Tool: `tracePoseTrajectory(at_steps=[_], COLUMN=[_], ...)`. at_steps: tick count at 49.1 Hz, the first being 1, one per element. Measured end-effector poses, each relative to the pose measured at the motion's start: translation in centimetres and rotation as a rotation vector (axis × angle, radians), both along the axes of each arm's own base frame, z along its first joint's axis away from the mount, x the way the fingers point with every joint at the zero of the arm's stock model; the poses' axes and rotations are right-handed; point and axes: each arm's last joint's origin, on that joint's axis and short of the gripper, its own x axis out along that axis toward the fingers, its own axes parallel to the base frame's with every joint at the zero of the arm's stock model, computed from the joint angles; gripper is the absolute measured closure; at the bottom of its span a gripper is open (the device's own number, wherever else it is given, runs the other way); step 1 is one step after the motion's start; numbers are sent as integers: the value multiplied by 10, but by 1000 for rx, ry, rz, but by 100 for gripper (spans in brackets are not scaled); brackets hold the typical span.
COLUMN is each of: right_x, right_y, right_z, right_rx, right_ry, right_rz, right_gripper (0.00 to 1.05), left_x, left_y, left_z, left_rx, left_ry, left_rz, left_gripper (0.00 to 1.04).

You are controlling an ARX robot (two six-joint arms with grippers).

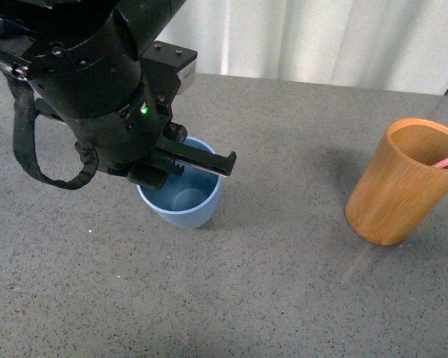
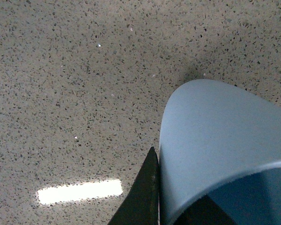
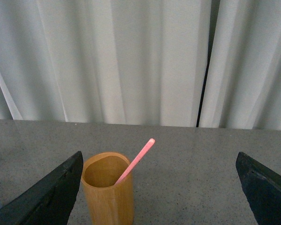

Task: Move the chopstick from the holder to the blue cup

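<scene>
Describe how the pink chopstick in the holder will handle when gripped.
The thin, straight pink chopstick probably feels light and stiff. Smooth and slender, it may slip or pivot. It leans loose in the round bamboo holder, so should lift freely.

Grey speckled table (image 1: 284, 298); white curtain (image 1: 321, 37) behind.

Matt speckled stone-like table (image 1: 284, 298) — smooth plastic cup (image 1: 183, 207), wood-grained holder (image 1: 392, 194), smooth pink chopstick (image 3: 136, 159).
</scene>
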Motion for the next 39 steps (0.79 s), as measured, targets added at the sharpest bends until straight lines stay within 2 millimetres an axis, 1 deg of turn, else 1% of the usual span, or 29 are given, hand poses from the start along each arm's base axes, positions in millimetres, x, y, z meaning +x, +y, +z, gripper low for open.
tracePoseTrajectory(at_steps=[6, 17, 19, 24, 28, 36, 39], right_x=[0, 0, 0, 0, 0, 0, 0], right_y=[0, 0, 0, 0, 0, 0, 0], right_z=[0, 0, 0, 0, 0, 0, 0], right_rx=[0, 0, 0, 0, 0, 0, 0], right_ry=[0, 0, 0, 0, 0, 0, 0], right_rz=[0, 0, 0, 0, 0, 0, 0], right_gripper=[10, 10, 10, 10, 10, 10, 10], left_x=[1, 0, 1, 2, 4, 14, 15], left_y=[-2, -9, -10, -11, -11, -4, 3], left_z=[-7, -7, -7, -7, -5, 12, 23], left_rx=[9, 3, -2, -8, -14, -32, -45], left_ry=[18, 17, 18, 22, 19, -23, -51], left_rz=[-3, -22, -24, -27, -27, 1, 17], left_gripper=[101, 101, 95, 82, 68, 37, 25])
